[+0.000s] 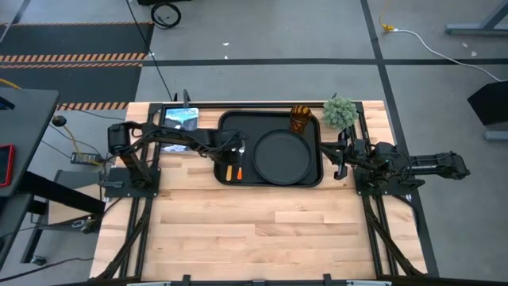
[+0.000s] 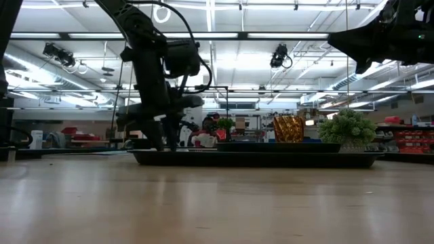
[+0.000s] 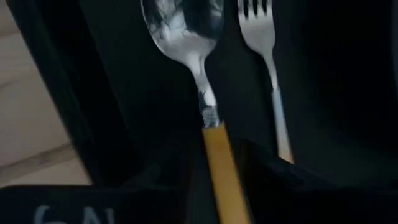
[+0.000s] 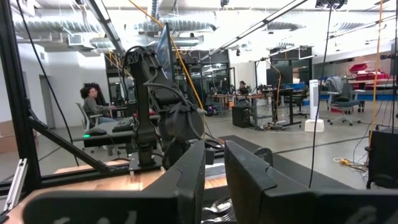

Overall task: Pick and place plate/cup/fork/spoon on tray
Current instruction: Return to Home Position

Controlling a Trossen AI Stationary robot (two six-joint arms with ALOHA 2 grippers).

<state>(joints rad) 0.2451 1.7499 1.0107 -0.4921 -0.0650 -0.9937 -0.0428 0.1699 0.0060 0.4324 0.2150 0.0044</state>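
The black tray point(image 1: 226, 119) lies at the table's far middle. The round plate point(image 1: 282, 155) lies on its right half, and the amber cup point(image 1: 300, 119) stands in its far right corner. The fork point(image 3: 256, 25) lies on the tray's left part, its orange handle point(image 1: 239, 170) toward the near edge. My left gripper point(image 1: 235, 156) is low over the tray's left part, part open over the spoon point(image 3: 183, 31), which lies beside the fork. My right gripper point(image 1: 340, 159) is nearly shut and empty, just right of the tray. My left gripper has the spoon's orange handle point(image 3: 217, 155), close to where it joins the silver neck, between its two fingers. The fingers come from above, slanting. The spoon's bowl point(image 3: 183, 25) points away from the fingers, parallel to the fork. Whether the spoon rests on the tray floor, I cannot tell.
A small green plant point(image 1: 340, 111) stands off the tray's far right corner, near my right arm. A blue-white picture card point(image 1: 181, 117) lies left of the tray. The near half of the wooden table point(image 1: 262, 230) is bare wood.
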